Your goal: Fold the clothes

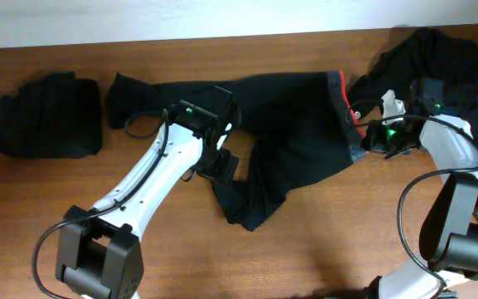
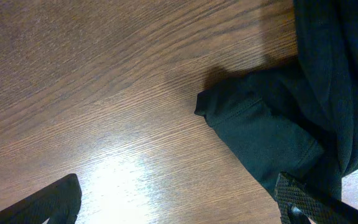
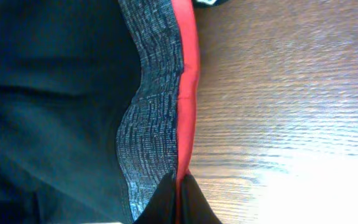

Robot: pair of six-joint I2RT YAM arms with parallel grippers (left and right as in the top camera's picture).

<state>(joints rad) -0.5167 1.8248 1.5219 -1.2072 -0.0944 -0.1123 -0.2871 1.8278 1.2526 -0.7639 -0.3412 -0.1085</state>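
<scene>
- Overhead: the trousers [image 1: 297,124] lay spread across the middle of the table [image 1: 322,249]. Their top end was at the right, one leg ran to the upper left and the other to the lower centre.
- A folded stack [image 1: 48,116] sat at the left edge and a loose heap [image 1: 438,54] in the upper right corner, so most of the job looked undone.
- Your left gripper [image 1: 220,162] hung over the lower leg, and your right gripper [image 1: 378,139] sat at the top end.
- Left wrist: the left jaws stood wide, one finger in each bottom corner and only bare wood between them. The hem [image 2: 253,130] lay right of centre, just ahead.
- You would have done best to come down on that hem corner and take every layer, not the top one alone.
- Right wrist: the fingers [image 3: 179,199] were pinched tight at bottom centre on the edge of the grey waistband [image 3: 148,124] and red lining [image 3: 186,87].
- A firm pinch there, with both ends raised together, would have kept the cloth taut for a clean fold.
</scene>
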